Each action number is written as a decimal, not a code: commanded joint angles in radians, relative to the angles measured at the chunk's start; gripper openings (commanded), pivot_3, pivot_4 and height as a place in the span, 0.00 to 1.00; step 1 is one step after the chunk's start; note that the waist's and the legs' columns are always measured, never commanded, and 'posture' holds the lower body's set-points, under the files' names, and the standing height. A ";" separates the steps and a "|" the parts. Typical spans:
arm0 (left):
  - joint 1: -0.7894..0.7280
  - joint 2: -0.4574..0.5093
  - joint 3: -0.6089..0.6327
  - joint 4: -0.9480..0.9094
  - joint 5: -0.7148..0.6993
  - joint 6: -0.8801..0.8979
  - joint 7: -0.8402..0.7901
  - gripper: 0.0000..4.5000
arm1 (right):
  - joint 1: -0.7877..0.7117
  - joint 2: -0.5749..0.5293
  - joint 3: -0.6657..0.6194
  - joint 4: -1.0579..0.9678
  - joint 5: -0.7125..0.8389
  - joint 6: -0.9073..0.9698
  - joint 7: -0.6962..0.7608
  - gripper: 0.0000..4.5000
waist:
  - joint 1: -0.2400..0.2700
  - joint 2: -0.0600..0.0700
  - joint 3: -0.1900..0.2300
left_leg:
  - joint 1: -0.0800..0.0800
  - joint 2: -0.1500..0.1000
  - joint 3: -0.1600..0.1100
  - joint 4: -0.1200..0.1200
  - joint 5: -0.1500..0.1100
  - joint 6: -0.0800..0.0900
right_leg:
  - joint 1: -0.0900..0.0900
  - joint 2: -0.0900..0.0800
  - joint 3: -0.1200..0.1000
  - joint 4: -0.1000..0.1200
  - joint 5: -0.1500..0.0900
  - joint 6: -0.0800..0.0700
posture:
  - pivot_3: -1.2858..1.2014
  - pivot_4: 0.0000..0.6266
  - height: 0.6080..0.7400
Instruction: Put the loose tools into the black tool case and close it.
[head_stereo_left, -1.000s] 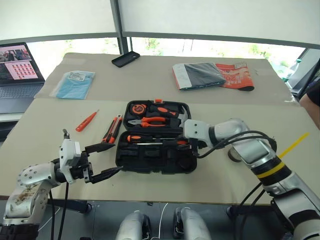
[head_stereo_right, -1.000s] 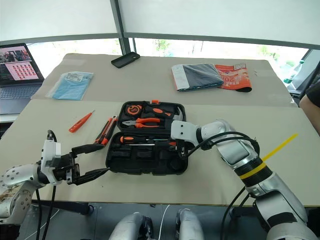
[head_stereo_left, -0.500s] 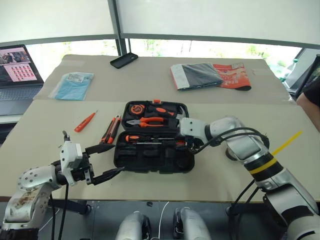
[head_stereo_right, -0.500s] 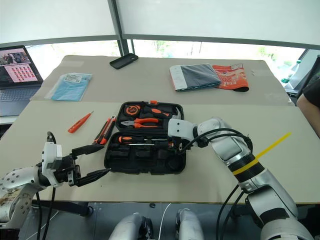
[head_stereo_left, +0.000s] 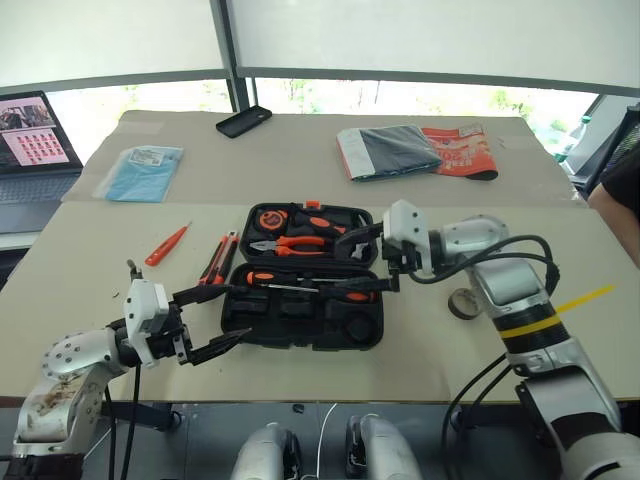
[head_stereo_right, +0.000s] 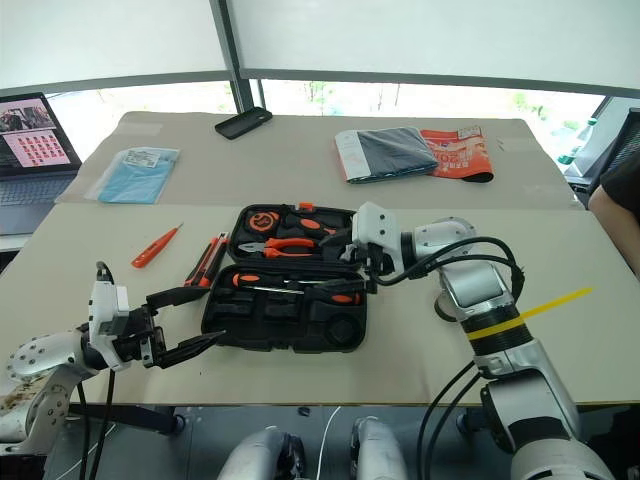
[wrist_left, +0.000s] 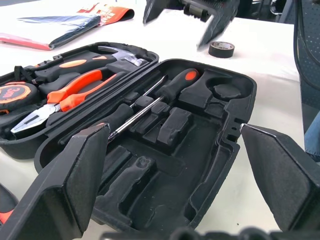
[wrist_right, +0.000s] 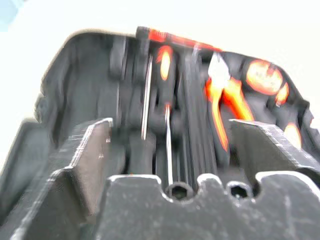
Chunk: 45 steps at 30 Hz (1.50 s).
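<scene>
The black tool case (head_stereo_left: 300, 318) lies open in the middle of the table. Two screwdrivers (head_stereo_left: 345, 293) rest in its near half; pliers, a hammer and a tape measure fill the far half. My right gripper (head_stereo_left: 363, 263) hovers open and empty just above the case's right side. My left gripper (head_stereo_left: 207, 322) stands open by the case's near left corner, its fingers (wrist_left: 75, 185) wide apart. On the table to the left of the case lie the utility knife (head_stereo_left: 218, 262) and a slim orange screwdriver (head_stereo_left: 167, 245). The tape roll (head_stereo_left: 462, 303) lies to its right.
A black phone (head_stereo_left: 244, 120) and a magazine (head_stereo_left: 420, 150) lie at the far side. A blue packet (head_stereo_left: 143, 171) and a laptop (head_stereo_left: 30, 140) are at the far left. A person's arm (head_stereo_left: 618, 195) shows at the right edge.
My right gripper has opened and lifted off the case's near half, leaving a screwdriver lying there. The left gripper has stayed in place, open.
</scene>
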 joint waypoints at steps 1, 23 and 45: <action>-0.018 -0.005 0.010 0.001 0.005 -0.028 0.015 1.00 | 0.040 0.060 0.044 0.043 -0.069 -0.065 -0.073 0.60 | 0.000 0.000 0.000 | 0.000 0.000 0.000 0.000 0.000 0.000 | 0.000 0.000 0.000 0.000 0.000 0.000 | 0.52 0.24 1.00; -0.023 -0.009 0.048 0.016 0.005 -0.024 0.073 1.00 | -0.003 0.201 0.066 0.331 -0.197 -0.378 -0.169 0.00 | -0.018 -0.002 -0.001 | 0.014 0.003 0.003 -0.015 0.008 -0.014 | 0.004 0.002 0.003 0.002 -0.001 -0.002 | 0.52 0.24 1.00; 0.200 0.054 0.515 0.348 0.057 0.115 0.421 1.00 | 0.612 0.022 -0.454 -0.345 0.255 -0.299 -0.219 1.00 | 0.009 -0.004 0.001 | 0.009 0.004 0.001 -0.016 -0.003 -0.003 | 0.001 0.001 0.000 -0.004 -0.005 -0.008 | 0.52 0.24 1.00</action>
